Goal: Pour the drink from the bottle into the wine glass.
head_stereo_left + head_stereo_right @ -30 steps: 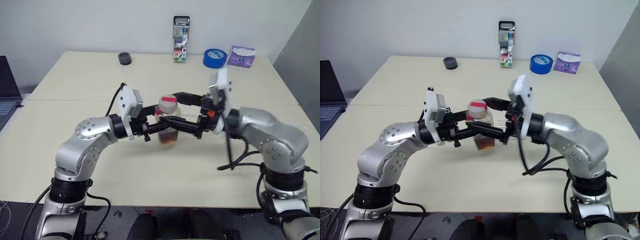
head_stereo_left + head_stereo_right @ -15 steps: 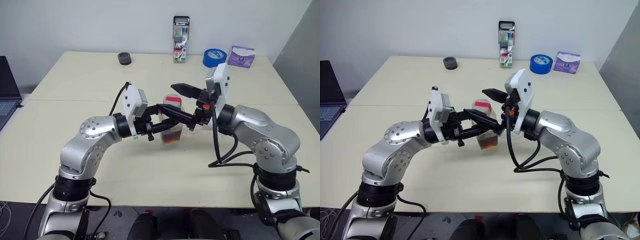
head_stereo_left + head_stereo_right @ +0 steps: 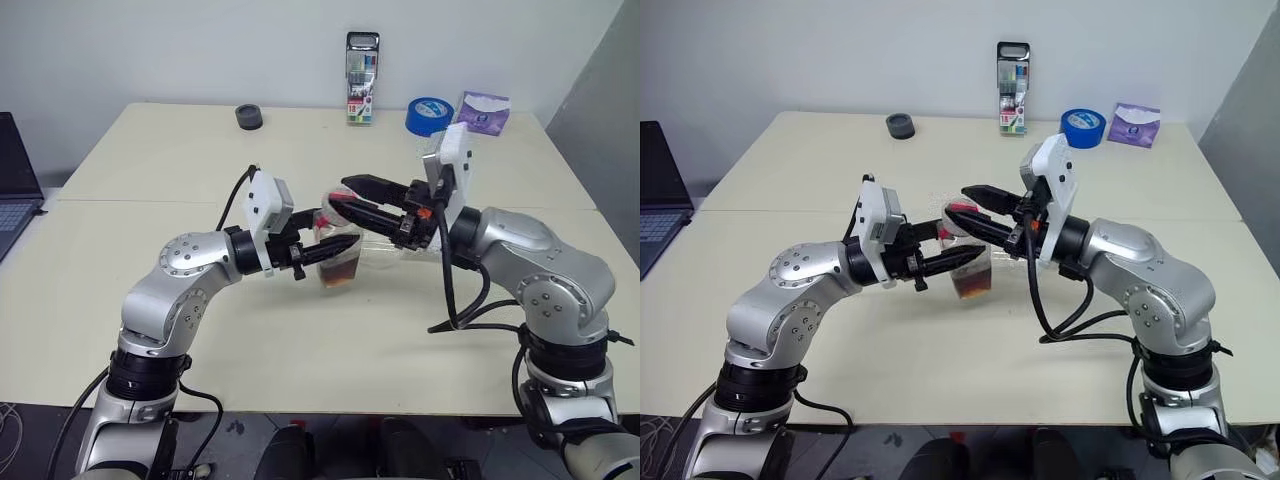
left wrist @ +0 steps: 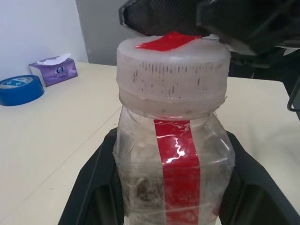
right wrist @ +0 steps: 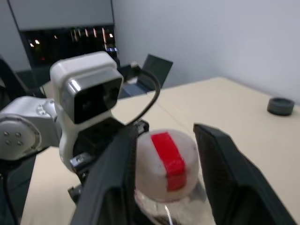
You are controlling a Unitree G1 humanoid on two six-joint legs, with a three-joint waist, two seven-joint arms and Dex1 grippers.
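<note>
The bottle (image 3: 338, 258) is clear plastic with a red label strip (image 4: 180, 173), held just above the table near its middle. A little dark red-brown drink (image 3: 341, 274) sits in its bottom. My left gripper (image 3: 345, 250) is shut on the bottle's body, coming in level from the left. Its black fingers (image 4: 93, 187) flank the clear walls. My right gripper (image 3: 345, 197) reaches in from the right at cap height. Its fingers (image 5: 115, 178) are closing on both sides of the red-and-white cap (image 5: 166, 161). The wine glass is hidden.
Along the table's far edge stand a tall marker pack (image 3: 361, 78), a blue tape roll (image 3: 429, 115), a purple tissue pack (image 3: 483, 112) and a small dark round object (image 3: 250, 117). A laptop (image 3: 15, 190) lies off the left side.
My right gripper's fingers, wide open a second ago, are closing in on the cap from both sides. The left gripper and the bottle have stayed in place.
</note>
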